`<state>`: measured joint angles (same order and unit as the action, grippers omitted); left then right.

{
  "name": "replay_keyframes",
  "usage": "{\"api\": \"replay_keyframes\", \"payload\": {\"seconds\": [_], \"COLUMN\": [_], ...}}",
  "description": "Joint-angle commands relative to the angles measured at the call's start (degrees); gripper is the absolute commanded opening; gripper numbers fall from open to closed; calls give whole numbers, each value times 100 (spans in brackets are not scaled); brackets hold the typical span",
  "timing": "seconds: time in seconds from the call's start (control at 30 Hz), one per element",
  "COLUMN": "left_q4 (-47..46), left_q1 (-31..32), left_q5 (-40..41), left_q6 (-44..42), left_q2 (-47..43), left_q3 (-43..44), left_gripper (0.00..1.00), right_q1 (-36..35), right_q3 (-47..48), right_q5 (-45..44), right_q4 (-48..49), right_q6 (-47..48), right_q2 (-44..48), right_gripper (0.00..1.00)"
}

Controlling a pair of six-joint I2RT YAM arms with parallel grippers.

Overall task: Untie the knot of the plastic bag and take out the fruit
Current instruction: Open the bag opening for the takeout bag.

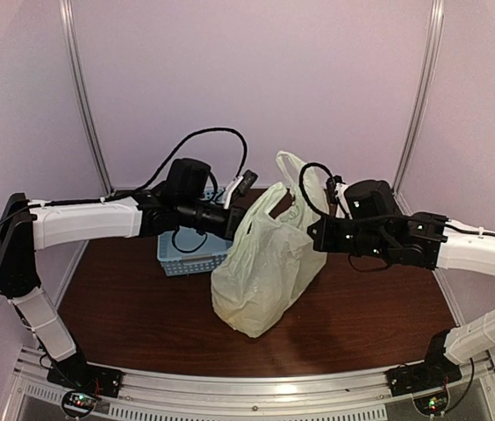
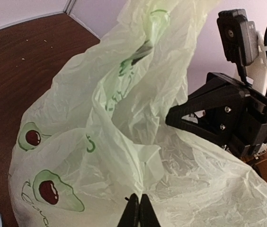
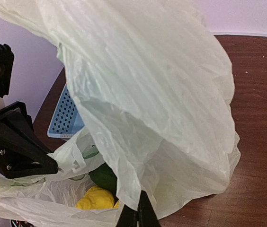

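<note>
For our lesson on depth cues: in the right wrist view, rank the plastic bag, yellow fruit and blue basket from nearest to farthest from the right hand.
1. plastic bag: pinched in the right hand, directly ahead.
2. yellow fruit: inside the bag, lower left of picture.
3. blue basket: beyond the bag, upper left of picture.

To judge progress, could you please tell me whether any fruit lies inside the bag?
Yes, a yellow fruit and a green fruit show through the open mouth of the bag in the right wrist view.
</note>
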<state>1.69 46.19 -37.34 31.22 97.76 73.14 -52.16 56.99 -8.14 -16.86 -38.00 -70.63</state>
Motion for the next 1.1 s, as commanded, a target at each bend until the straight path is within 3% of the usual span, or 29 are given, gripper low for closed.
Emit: {"api": "replay_keyframes", "payload": {"seconds": [0.0, 0.3, 0.8, 1.07], "left_q4": [200, 377, -73, -125], "left_q1": [12, -216, -1354, -1534], "left_q5": [755, 1632, 1398, 1301], "left_q6": [-231, -305, -469, -516], "left_q2": [-172, -748, -986, -901], "left_q3": [-72, -608, -932, -908], "left_gripper": [0, 0, 0, 0], "right_q1": [-32, -31, -31, -31], "right_q3": [-270, -929, -1444, -1337], "right_q5": [-475, -752, -958, -1152], "right_q4": [-268, -885, -1443, -1638], "right_q6": [-147, -536, -945, -818], "right_q2": [233, 737, 1290, 1444], "right_gripper": [0, 0, 0, 0]}}
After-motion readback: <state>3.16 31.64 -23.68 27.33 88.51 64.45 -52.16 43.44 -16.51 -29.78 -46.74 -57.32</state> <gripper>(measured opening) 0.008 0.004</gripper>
